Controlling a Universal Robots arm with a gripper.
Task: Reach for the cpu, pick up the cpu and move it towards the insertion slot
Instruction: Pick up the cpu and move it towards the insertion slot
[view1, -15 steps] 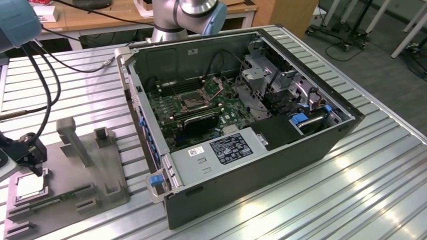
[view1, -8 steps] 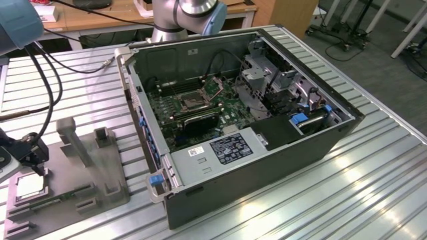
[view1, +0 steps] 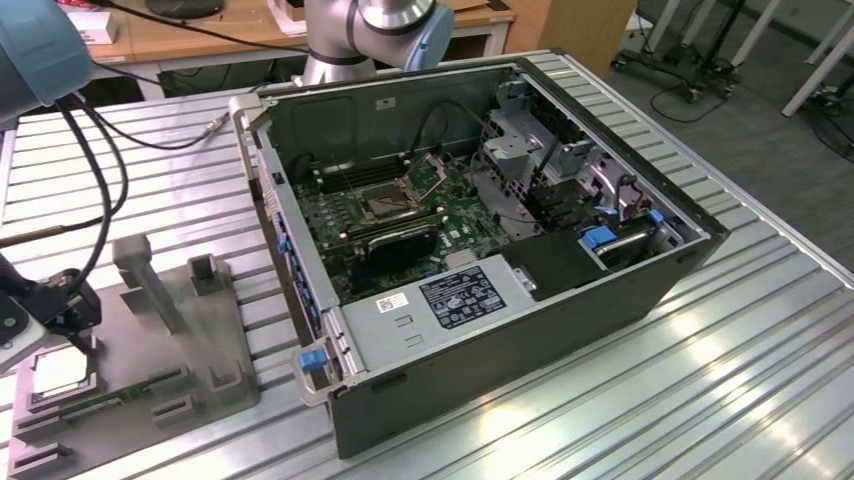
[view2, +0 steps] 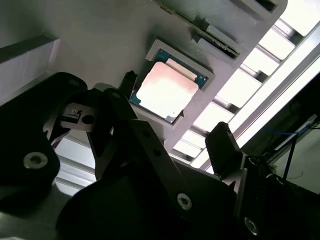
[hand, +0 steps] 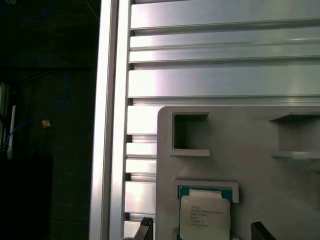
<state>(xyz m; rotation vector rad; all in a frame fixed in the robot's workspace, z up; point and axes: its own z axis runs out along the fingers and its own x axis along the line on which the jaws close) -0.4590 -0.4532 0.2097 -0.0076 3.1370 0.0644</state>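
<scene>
Ribbed aluminium slats, bright and reflective, make up the counter (view1: 694, 400). An open black computer case (view1: 507, 340) lies on its side on the counter, showing a green motherboard inside. On that board sits the insertion slot (view1: 383, 205), a dark square framed in silvery metal. Towards the exterior view's left, a matte grey plastic tray (view1: 200, 340) with square recesses and upright posts rests on the slats. A long thin green circuit strip (view1: 127, 395) lies along the tray's near edge.

The cpu (hand: 205, 212) lies flat in one of the tray's recesses, well apart from the insertion slot. It is a small square with a pale metal top and a thin coloured border.

The arm (view1: 40, 50), with a smooth blue-grey joint cap and loose black cables (view1: 100, 180) hanging from it, reaches down over the tray at the exterior view's left edge. The gripper (view2: 175, 102) points down at the chip with its black fingers (view2: 222, 142) spread wide. In both wrist views one finger stands on either side of the cpu, and nothing is pinched between them. Whether the fingertips touch the tray cannot be told.
</scene>
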